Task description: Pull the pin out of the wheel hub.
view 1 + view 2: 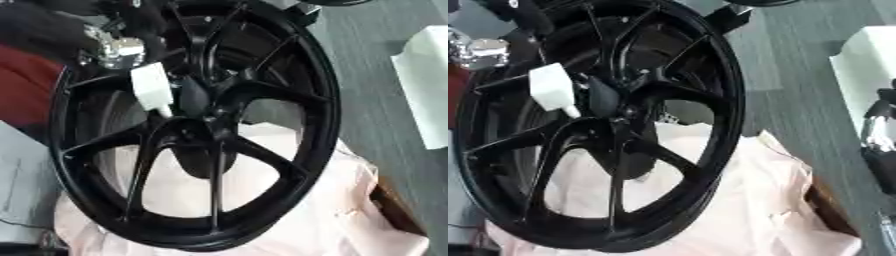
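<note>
While at hub, white pin (152, 91), left robot hand (179, 95) nearby

Black arms with silver joints

The left hand (118, 50) is black with a shiny silver metal joint block; the right hand (880, 135), at the right edge, is glossy black with a silver reflective part.

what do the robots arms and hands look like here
The left arm is black with a shiny silver joint near the wrist; its hand is hard to make out against the black wheel. Of the right hand only a black sliver with a silver glint shows at the right edge.
</note>
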`<state>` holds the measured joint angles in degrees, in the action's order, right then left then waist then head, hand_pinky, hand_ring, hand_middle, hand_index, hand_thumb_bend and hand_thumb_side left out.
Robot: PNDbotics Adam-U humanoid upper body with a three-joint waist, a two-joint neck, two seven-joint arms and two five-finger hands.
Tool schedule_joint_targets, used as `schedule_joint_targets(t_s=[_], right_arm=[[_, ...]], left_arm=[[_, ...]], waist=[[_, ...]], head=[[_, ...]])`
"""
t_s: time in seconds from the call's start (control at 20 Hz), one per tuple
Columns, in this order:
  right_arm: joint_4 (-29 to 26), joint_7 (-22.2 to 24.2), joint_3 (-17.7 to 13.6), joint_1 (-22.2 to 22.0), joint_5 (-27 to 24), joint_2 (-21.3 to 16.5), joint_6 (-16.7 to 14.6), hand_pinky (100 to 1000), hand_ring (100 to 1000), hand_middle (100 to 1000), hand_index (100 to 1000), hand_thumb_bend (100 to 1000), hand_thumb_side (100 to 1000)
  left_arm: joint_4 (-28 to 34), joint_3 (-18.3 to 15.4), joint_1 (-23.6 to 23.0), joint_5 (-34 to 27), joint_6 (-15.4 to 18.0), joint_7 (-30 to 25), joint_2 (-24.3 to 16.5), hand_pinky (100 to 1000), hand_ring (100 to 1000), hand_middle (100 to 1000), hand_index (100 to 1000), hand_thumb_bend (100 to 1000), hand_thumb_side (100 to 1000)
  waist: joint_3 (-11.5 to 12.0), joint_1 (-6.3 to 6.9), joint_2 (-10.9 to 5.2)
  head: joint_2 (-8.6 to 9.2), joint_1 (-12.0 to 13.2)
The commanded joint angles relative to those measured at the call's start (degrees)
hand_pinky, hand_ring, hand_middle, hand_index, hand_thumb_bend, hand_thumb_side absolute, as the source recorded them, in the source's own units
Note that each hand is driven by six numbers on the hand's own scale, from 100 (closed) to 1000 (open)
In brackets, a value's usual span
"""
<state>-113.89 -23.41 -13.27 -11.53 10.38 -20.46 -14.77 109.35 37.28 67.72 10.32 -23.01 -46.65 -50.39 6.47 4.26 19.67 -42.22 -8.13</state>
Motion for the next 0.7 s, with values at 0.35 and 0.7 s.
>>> schedule_joint_targets(t_s=[0.35,0.7], right_arm=[[-0.7,0.3,0.2,0.5,-0.4,-0.1,0.8,765,785,682,840,100,597],[-0.7,0.8,0.5,1.2,-0.5,0.2,1.3,764,784,682,840,100,600]], left_arm=[[-0.7,1.1,1.3,5.0,-3.9,-4.8,0.6,943,905,836,959,376,667],[-2.0,1.6,0.7,8.4,-5.2,-4.2,1.0,952,917,846,978,377,608]], waist=[[0.1,-0.11,-0.47],[0.2,-0.07,0.09]], head=[[-0.21,0.6],[0.11,0.9]])
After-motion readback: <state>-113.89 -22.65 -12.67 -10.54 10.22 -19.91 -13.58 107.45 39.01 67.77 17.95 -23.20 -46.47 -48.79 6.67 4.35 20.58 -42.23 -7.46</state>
